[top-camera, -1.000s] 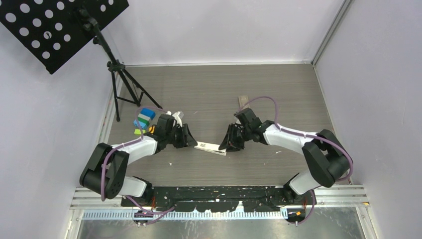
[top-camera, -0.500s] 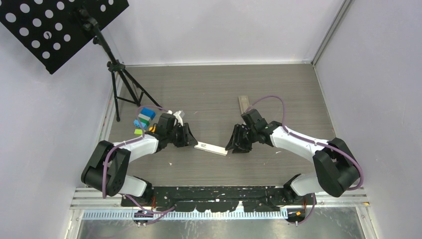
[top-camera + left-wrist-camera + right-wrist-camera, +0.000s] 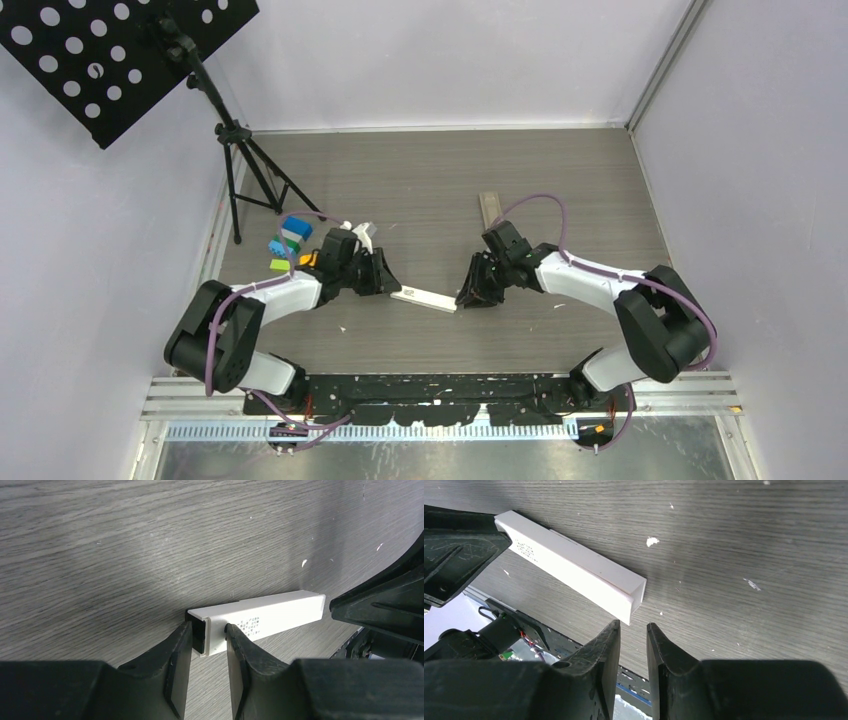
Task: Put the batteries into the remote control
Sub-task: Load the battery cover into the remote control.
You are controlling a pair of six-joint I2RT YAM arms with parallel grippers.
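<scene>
The remote control (image 3: pixel 425 297) is a slim white bar lying flat on the wood table between the two arms. My left gripper (image 3: pixel 207 630) is shut on its left end, one finger on each side, and the remote's open dark end (image 3: pixel 198 632) faces the camera. My right gripper (image 3: pixel 632 625) sits just off the remote's other end (image 3: pixel 631 600). Its jaws stand a narrow gap apart with nothing between them. The top view shows the left gripper (image 3: pixel 388 287) and the right gripper (image 3: pixel 462 298) facing each other along the remote. I cannot make out the batteries in any view.
Coloured toy blocks (image 3: pixel 288 238) lie behind the left arm, next to a small white object (image 3: pixel 362 230). A grey strip (image 3: pixel 489 205) lies behind the right arm. A tripod stand (image 3: pixel 240 150) occupies the back left corner. The rail (image 3: pixel 440 385) holding the arm bases runs along the table's near edge.
The right gripper drew back from the remote's end and stayed close, with much the same gap. The left gripper kept its hold. The remote has barely moved.
</scene>
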